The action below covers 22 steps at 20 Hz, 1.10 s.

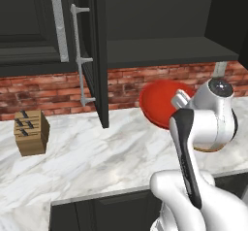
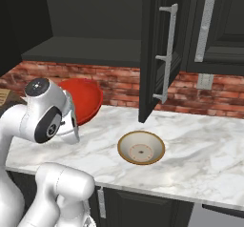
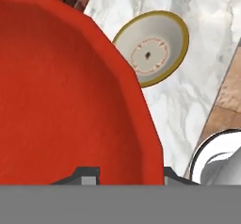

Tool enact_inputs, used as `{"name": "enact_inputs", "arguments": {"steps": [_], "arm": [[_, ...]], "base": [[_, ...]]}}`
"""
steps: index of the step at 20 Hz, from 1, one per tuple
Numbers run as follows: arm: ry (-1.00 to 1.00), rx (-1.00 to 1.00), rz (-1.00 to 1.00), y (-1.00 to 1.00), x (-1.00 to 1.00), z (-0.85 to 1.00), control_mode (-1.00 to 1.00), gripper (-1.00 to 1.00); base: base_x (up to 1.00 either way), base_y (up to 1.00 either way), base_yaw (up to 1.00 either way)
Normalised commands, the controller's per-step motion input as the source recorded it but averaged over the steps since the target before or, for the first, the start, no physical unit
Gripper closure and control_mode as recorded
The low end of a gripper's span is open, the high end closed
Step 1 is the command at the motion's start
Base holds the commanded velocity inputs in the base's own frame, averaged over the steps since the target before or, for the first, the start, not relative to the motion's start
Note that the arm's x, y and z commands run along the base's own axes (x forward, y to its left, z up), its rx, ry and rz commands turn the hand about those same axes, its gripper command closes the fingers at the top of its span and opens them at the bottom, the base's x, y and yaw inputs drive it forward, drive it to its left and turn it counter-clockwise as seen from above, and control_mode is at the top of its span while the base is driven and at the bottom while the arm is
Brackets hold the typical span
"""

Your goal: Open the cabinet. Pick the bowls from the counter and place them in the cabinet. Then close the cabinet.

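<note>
Brick backsplash runs behind the white-veined counter, and above it we see the cabinet with both doors swung open and its dark shelf bare. Our gripper has the red bowl off the marble, jaws clamped on its rim: in the hand view one finger sits inside the wall and the other outside. That bowl is tipped steeply on edge, its mouth facing back toward the arm and slightly upward, hanging in front of the bricks below the shelf.

From the right base view we get the tan-rimmed bowl sitting upright on the counter, mouth up, near the front edge below the open right door; the left base view hides most of it behind the arm, with just a sliver at the wrist. Our left base view alone gives the whole knife block at the far left of the counter.
</note>
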Motion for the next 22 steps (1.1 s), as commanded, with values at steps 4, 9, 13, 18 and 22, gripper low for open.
{"name": "enact_inputs", "arguments": {"steps": [4,9,13,18,22], "arm": [[0.0,0.05,0.0,0.0,-0.11,0.64,-1.0,1.0],[-0.03,0.0,0.0,0.13,0.07,0.58,-1.0,1.0],[-0.15,0.0,0.0,0.3,0.14,0.48,-1.0,1.0],[-0.06,0.0,0.0,0.23,0.24,0.33,-1.0,1.0],[-0.05,0.0,0.0,0.11,0.08,0.36,-1.0,1.0]], "base": [[0.0,0.0,0.0],[0.0,0.0,0.0],[0.0,0.0,0.0],[0.0,0.0,0.0],[0.0,0.0,0.0]]}}
